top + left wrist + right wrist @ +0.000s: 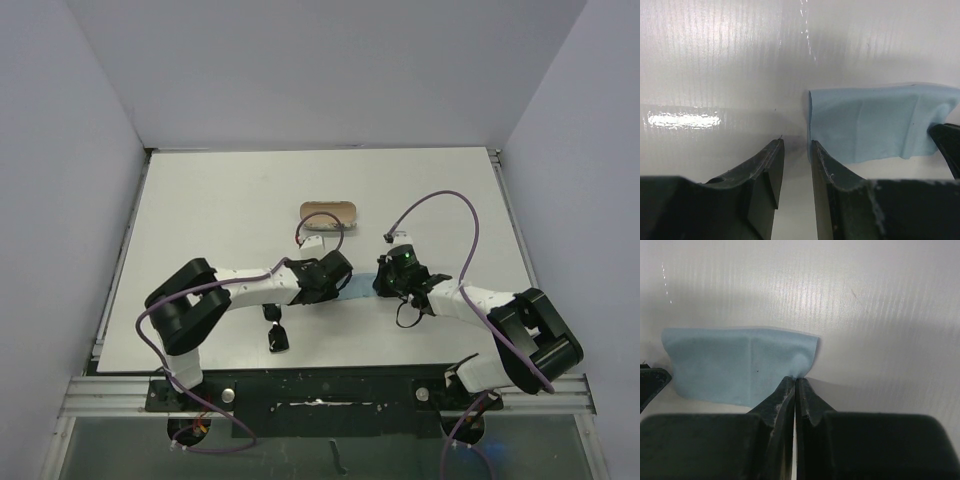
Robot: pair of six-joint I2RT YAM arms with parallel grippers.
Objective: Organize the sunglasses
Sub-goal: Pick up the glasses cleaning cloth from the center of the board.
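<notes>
Sunglasses [276,331]: small, black, dark all over, too small to make out lenses or arms. They lie on the white table [200,210] close to its near edge, left of centre, just on the near side of the left arm [250,280]. They read as two dark blobs, one nearer than the other. Folded or open: cannot tell.

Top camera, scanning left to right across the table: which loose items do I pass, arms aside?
Black-framed sunglasses with dark lenses → oval beige-grey patterned case → light blue oblong cloth.
</notes>
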